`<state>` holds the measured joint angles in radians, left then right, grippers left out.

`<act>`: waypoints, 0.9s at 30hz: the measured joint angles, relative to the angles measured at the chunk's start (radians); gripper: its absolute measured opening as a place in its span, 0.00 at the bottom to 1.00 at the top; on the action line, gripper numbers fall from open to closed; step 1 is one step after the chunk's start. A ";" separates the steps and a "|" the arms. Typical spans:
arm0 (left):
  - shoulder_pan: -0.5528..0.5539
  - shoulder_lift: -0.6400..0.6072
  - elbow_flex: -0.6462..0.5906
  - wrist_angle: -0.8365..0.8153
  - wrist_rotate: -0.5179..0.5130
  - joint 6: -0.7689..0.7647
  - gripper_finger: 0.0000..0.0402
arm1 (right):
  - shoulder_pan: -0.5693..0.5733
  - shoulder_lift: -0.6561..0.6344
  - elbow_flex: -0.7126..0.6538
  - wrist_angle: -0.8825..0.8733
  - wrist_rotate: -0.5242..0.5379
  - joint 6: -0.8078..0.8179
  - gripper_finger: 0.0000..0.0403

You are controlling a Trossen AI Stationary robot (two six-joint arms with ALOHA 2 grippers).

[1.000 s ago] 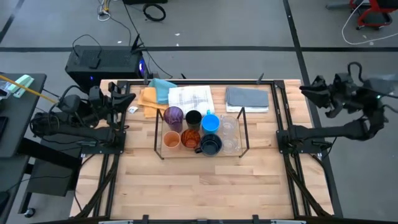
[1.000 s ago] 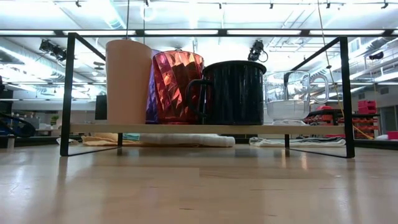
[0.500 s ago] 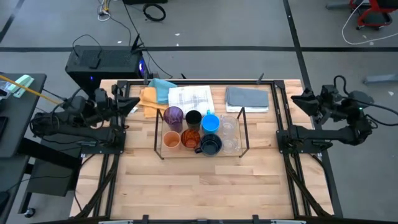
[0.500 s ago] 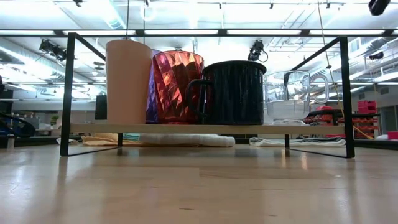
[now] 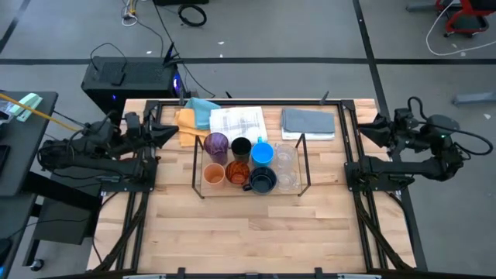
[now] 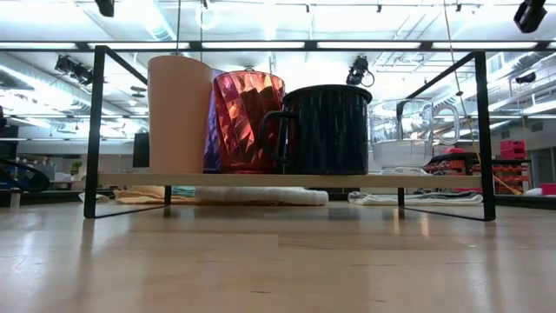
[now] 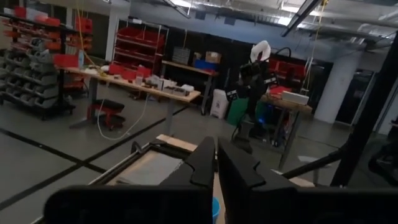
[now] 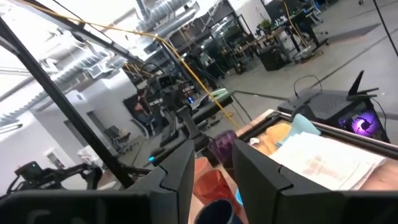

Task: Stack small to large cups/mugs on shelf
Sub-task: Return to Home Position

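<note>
Wooden surface [image 5: 248,232] carries the shelf [image 5: 194,167] at its middle, and all eight cups stand inside the frame in two rows. The far row has the purple cup [image 5: 216,144], black cup [image 5: 241,147], blue cup [image 5: 262,153] and clear glass [image 5: 286,159]. The near row has the orange cup [image 5: 214,174], orange glass [image 5: 238,172], navy mug [image 5: 263,180] and a clear glass mug. None has shifted over the last second. What has changed is the arms: both have folded back toward their mounts, the right one dropping from a raised pose off the surface's corner. That reads as placing finished, with only the retreat to rest left. Left tool [image 5: 170,132], fingers together and holding nothing, hangs at the left edge, with the shelf ahead of it and well apart. Right tool [image 5: 366,130], fingers apart and empty, sits at the right edge, the shelf likewise ahead and well apart. Cloths [image 5: 236,122] lie beyond the shelf
</note>
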<state>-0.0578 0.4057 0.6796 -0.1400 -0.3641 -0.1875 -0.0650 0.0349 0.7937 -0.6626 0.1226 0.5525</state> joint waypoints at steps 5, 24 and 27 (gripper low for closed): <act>0.000 0.000 0.000 -0.024 -0.009 0.008 0.02 | 0.000 0.000 0.000 -0.028 0.000 0.010 0.29; 0.000 0.000 0.000 -0.068 -0.080 -0.168 0.20 | 0.000 0.000 0.000 -0.032 -0.026 0.022 0.29; 0.000 0.000 0.000 -0.068 -0.080 -0.168 0.20 | 0.000 0.000 0.000 -0.032 -0.026 0.021 0.29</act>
<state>-0.0578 0.4053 0.6795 -0.2077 -0.4442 -0.3552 -0.0650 0.0353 0.7933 -0.6949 0.0963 0.5732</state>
